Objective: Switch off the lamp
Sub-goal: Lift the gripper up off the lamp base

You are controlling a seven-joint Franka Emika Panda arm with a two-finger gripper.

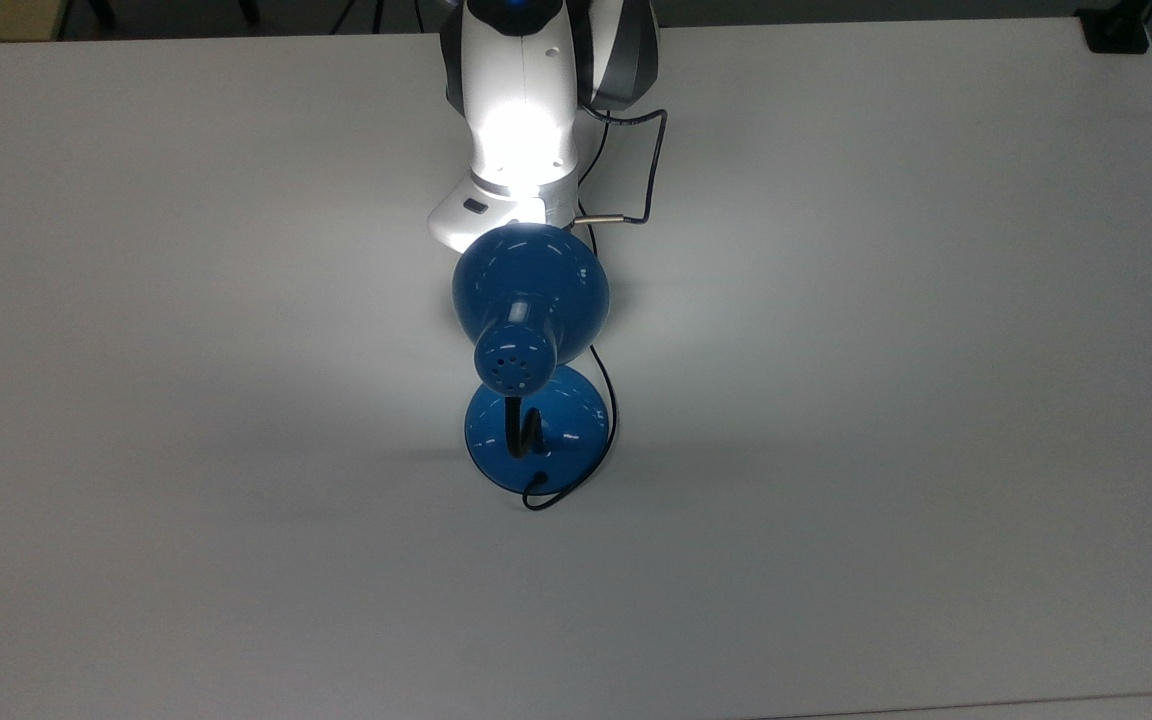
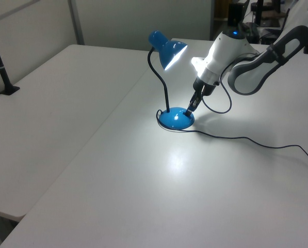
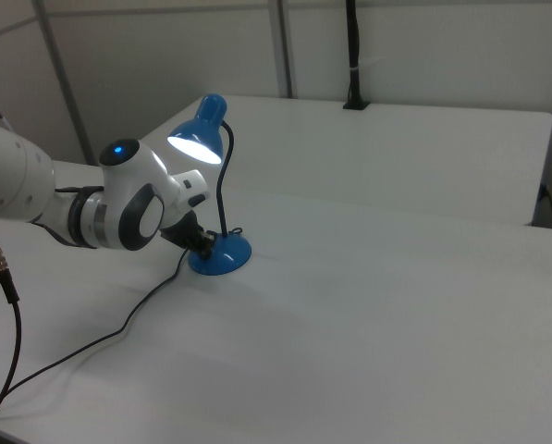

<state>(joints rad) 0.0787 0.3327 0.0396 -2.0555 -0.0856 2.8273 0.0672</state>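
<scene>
The blue lamp stands mid-table, its dome shade (image 1: 531, 285) tilted toward the arm above the round base (image 1: 566, 420), with the black gooseneck (image 1: 516, 430) between them. In the left view my gripper (image 2: 191, 107) reaches down at a slant, its dark tip touching the near-right edge of the base (image 2: 175, 119); the fingers look shut, with nothing held. The shade's inside (image 3: 194, 146) glows white in the right view, where the gripper (image 3: 204, 246) sits at the base's left side (image 3: 222, 257). In the top view the shade hides the gripper.
The thin black cord (image 2: 236, 138) runs from the base across the white table (image 1: 886, 400) to the left view's right. My white arm (image 1: 521, 110) is brightly lit by the lamp. A black clamp post (image 2: 1, 72) stands at the left view's left edge.
</scene>
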